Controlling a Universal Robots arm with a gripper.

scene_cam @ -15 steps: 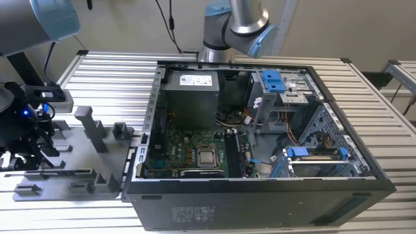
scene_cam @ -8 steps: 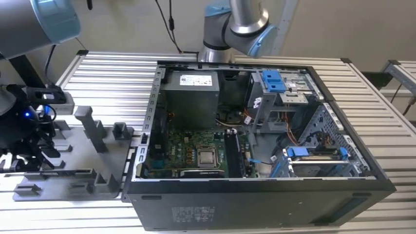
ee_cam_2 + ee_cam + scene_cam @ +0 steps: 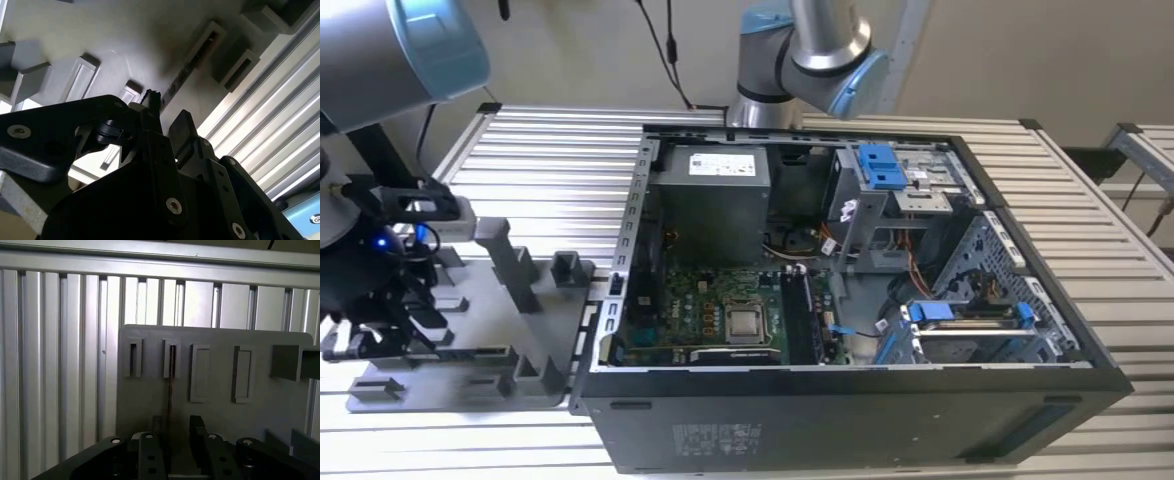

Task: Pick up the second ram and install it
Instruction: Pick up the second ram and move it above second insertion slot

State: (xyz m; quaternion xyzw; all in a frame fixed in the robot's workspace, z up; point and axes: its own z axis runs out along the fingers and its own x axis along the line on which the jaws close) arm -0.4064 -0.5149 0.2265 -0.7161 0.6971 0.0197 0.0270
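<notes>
Broadly, a slatted table [image 3: 520, 160] carries an open case [image 3: 854, 430] and, at the exterior view's left, a grey fixture [image 3: 467, 385]. Over it the gripper [image 3: 176, 424] has its jaws apart, with the ram [image 3: 170, 385] standing on edge in a fixture slot between them. A white label [image 3: 727, 162] inside the case is not readable.

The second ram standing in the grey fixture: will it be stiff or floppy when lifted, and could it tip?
Probably stiff: the second ram looks like a thin straight board, standing on edge in the grey fixture. Likely light for its length, being so slim. Apt to tip once out of its slot, as its edge is very narrow.
</notes>
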